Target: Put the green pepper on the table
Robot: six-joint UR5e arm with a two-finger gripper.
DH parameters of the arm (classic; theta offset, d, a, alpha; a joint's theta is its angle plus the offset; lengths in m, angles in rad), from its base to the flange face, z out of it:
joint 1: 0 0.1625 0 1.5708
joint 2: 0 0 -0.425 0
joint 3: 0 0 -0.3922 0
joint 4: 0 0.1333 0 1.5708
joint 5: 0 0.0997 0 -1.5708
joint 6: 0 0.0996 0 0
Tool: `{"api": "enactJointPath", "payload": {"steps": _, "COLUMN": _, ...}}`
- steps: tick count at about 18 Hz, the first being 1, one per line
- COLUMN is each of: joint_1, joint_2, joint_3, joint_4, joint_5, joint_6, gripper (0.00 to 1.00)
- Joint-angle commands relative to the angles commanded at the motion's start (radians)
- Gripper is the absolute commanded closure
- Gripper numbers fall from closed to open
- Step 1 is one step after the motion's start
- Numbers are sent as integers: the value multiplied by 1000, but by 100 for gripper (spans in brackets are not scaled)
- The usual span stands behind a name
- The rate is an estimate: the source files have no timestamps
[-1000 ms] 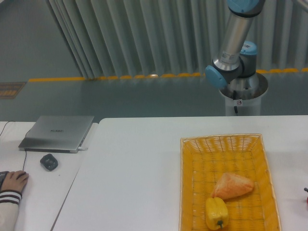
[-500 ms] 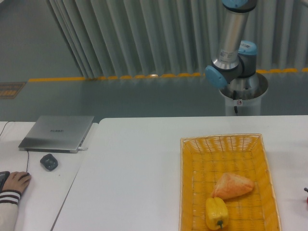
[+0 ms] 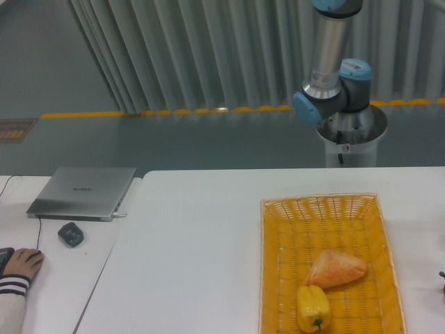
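The green pepper is out of view. The white table (image 3: 195,236) fills the lower part of the camera view. Only the robot arm's base and lower links (image 3: 327,76) show, at the back right behind the table; the arm runs up out of the top of the frame, so the gripper is not in view.
A woven yellow-orange basket (image 3: 274,278) stands on the right of the table and holds an orange-tan bread wedge (image 3: 336,268) and a yellow bell pepper (image 3: 313,307). On the left desk lie a closed grey laptop (image 3: 83,192), a dark mouse (image 3: 70,233) and a person's hand (image 3: 21,263).
The arm's upright link has swung a little to the left and stands nearer vertical. The person's hand shifted slightly. Nothing on the table moved.
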Motion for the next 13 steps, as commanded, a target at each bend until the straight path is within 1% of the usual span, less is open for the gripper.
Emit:
{"api": "enactJointPath", "payload": {"steps": 5, "joint_1": -8, "joint_2": -28, "joint_3": 9, "joint_4": 0, "joint_5": -8, "joint_6": 0, "gripper": 0}}
{"api": "enactJointPath", "payload": {"steps": 13, "joint_1": -8, "joint_2": -25, "joint_3": 9, "joint_4": 0, "joint_5": -5, "joint_6": -2, "gripper": 0}}
